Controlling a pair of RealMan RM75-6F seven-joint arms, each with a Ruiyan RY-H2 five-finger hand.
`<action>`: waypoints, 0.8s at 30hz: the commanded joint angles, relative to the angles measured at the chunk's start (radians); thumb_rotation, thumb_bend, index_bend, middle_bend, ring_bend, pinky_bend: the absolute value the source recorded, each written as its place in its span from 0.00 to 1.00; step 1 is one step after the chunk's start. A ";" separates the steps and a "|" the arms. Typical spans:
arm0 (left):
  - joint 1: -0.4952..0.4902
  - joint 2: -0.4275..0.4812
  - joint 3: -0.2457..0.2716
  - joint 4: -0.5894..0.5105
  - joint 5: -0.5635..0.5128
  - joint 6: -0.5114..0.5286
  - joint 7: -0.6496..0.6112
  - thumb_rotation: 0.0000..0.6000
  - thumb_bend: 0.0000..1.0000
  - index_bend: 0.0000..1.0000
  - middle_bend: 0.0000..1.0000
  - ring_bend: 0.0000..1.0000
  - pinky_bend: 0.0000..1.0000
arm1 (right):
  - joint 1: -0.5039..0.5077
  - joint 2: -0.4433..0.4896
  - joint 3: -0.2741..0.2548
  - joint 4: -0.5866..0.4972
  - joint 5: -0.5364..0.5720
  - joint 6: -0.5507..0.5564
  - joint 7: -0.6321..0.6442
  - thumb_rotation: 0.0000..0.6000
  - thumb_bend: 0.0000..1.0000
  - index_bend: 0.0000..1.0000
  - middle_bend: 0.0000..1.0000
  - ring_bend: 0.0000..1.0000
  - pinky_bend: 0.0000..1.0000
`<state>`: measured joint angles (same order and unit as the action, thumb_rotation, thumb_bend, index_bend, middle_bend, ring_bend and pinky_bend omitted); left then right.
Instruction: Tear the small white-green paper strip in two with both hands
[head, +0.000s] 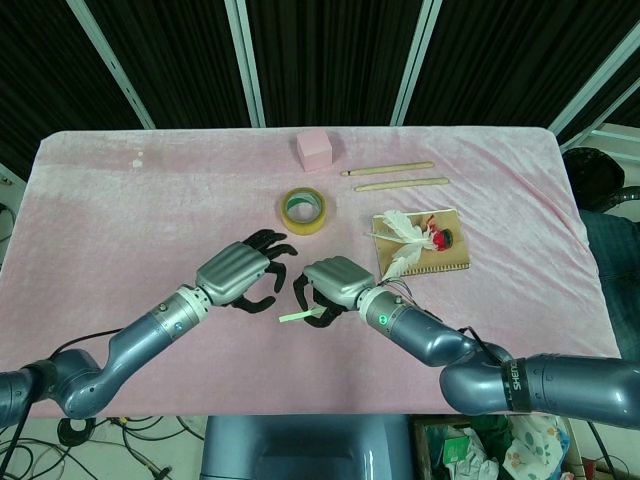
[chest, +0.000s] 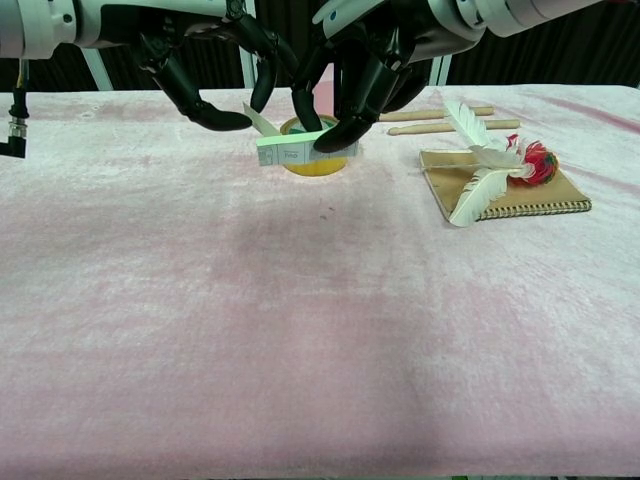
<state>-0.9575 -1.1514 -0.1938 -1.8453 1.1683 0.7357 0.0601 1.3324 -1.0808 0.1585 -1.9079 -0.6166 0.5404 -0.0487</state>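
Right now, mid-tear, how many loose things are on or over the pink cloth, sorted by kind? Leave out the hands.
Paper strip: 1
Tape roll: 1
Pink block: 1
Wooden sticks: 2
Notebook: 1
Red item with white feathers on the notebook: 1
Total: 7

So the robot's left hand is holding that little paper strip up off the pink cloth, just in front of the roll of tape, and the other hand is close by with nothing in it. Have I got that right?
Not quite: the right hand holds the paper strip, and the left hand is the one close by with nothing in it. The chest view shows this. The rest stands: the strip is up off the pink cloth, in front of the roll of tape.
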 joint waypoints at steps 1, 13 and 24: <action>-0.002 -0.005 0.001 0.002 -0.006 0.001 0.002 1.00 0.38 0.56 0.16 0.00 0.00 | -0.001 0.000 -0.001 0.000 -0.003 -0.001 0.003 1.00 0.55 0.71 0.97 1.00 0.95; -0.018 -0.018 0.002 0.006 -0.030 -0.011 0.010 1.00 0.43 0.62 0.19 0.00 0.00 | -0.002 0.004 -0.006 -0.003 -0.012 -0.004 0.017 1.00 0.56 0.71 0.97 1.00 0.95; -0.023 -0.018 0.003 -0.001 -0.053 -0.009 0.021 1.00 0.58 0.68 0.23 0.00 0.00 | -0.005 0.012 -0.012 -0.004 -0.024 -0.014 0.027 1.00 0.55 0.71 0.97 1.00 0.95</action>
<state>-0.9800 -1.1700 -0.1915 -1.8456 1.1186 0.7283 0.0791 1.3274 -1.0696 0.1469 -1.9117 -0.6396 0.5259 -0.0225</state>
